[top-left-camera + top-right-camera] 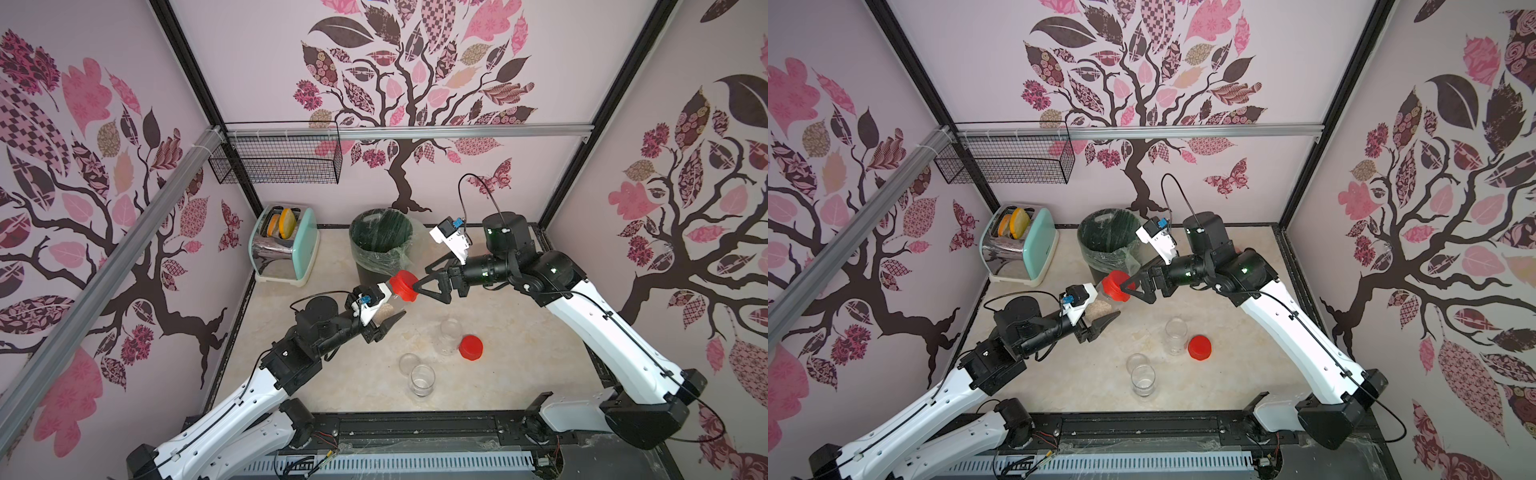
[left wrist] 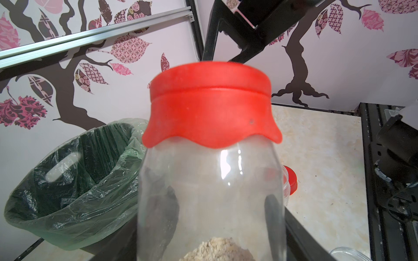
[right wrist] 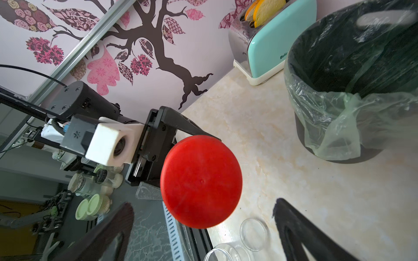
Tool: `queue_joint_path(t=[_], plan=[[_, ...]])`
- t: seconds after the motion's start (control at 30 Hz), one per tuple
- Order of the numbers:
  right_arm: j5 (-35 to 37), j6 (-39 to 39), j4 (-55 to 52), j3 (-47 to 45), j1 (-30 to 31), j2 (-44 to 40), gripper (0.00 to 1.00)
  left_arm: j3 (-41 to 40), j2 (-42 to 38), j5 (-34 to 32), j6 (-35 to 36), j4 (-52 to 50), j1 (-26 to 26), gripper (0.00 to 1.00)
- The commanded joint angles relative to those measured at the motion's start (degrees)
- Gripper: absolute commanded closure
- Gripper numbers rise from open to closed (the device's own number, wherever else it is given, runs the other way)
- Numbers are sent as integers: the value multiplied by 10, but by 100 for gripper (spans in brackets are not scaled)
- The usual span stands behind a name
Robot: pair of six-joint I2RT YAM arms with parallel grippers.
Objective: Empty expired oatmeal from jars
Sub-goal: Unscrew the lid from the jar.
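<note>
My left gripper (image 1: 390,311) is shut on a clear jar (image 2: 210,180), holding it tilted above the table with its red lid (image 1: 403,284) screwed on. A small heap of beige oatmeal (image 2: 217,248) lies inside, and the dark fingers (image 2: 159,214) show through the glass. My right gripper (image 3: 202,203) is open and faces the lid's top (image 3: 201,180). Its fingers stand on either side of the lid, clear of it. Two more jars stand open: one (image 1: 450,336) beside a loose red lid (image 1: 471,347), the other (image 1: 422,380) beside a clear lid (image 1: 409,363).
A black bin with a green liner (image 1: 380,245) stands just behind the held jar. A mint toaster (image 1: 284,245) sits in the back left corner, and a wire basket (image 1: 276,156) hangs on the wall above it. The table's black frame (image 1: 415,428) runs along the front.
</note>
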Motion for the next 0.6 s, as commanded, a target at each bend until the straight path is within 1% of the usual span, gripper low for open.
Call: queue_joint_path(t=[0.0, 0.27, 0.33, 0.47, 0.5, 0.53, 0.57], plan=[[-30, 16, 14, 9, 3, 3, 0, 15, -8, 9, 3, 19, 2, 69], [-22, 15, 10, 35, 30, 37, 0, 15, -9, 12, 6, 15, 2, 69], [-24, 13, 7, 42, 34, 45, 2, 15, -10, 14, 6, 13, 2, 69], [-28, 12, 13, 46, 37, 52, 11, 14, -14, 16, 6, 9, 2, 69], [-28, 12, 15, 47, 37, 52, 14, 13, -15, 14, 7, 9, 2, 69], [-29, 12, 15, 50, 38, 54, 21, 13, -16, 14, 7, 8, 2, 69], [-30, 12, 14, 51, 37, 56, 24, 13, -17, 14, 7, 8, 2, 69]])
